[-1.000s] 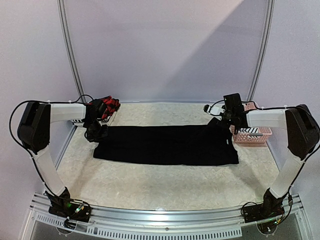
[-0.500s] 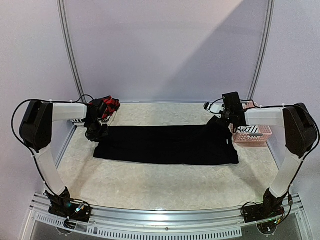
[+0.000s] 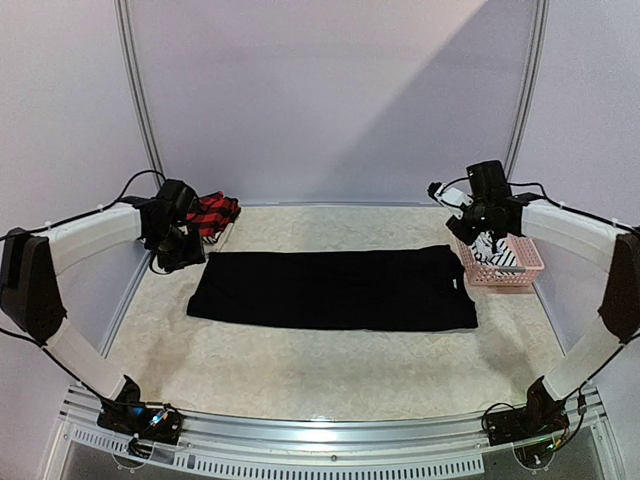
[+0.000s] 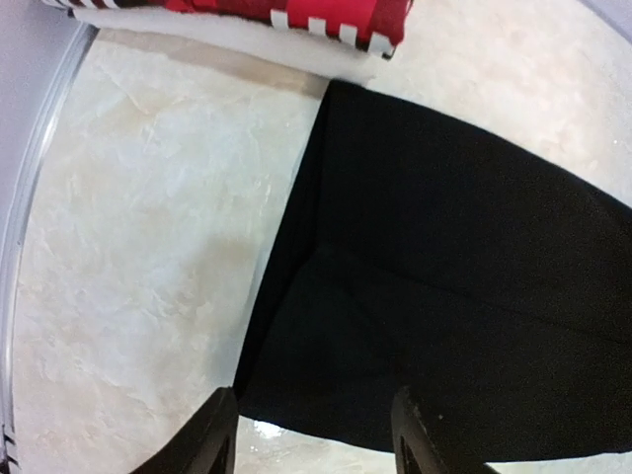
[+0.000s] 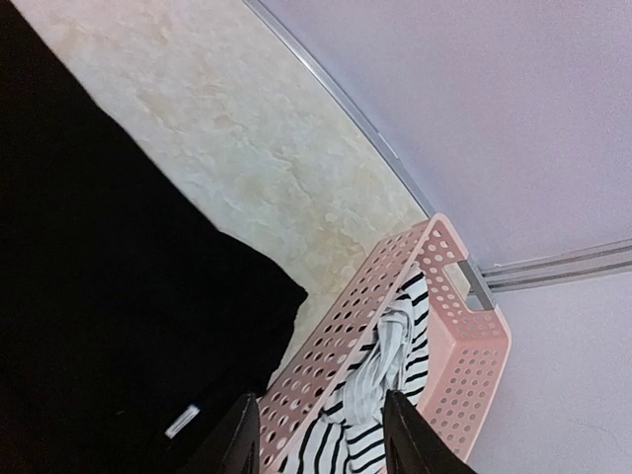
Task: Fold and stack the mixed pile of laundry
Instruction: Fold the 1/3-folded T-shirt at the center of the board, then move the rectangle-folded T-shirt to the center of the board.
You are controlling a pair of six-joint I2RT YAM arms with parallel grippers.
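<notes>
The black T-shirt (image 3: 335, 290) lies flat across the table as a long folded band. My left gripper (image 3: 184, 260) hovers open above its left end, and the left wrist view shows the cloth (image 4: 464, 267) below the spread gripper (image 4: 314, 439), which holds nothing. My right gripper (image 3: 480, 236) hangs open over the basket, beside the shirt's right end. In the right wrist view, the gripper (image 5: 321, 434) frames the striped tank top (image 5: 385, 395) lying in the basket, with the black shirt (image 5: 89, 326) to the left. The red-and-black plaid piece (image 3: 213, 210) sits folded at the back left corner (image 4: 296, 12).
The pink perforated basket (image 3: 522, 272) stands at the right edge of the table, close to the shirt's corner (image 5: 464, 326). A white layer (image 4: 227, 49) lies under the plaid piece. A metal rail (image 4: 39, 148) borders the table's left side, with a wall behind.
Both grippers were shut on the shirt's far corners and have since let go and opened. Both have lifted and drawn outward, and the shirt's corners now lie flat.
</notes>
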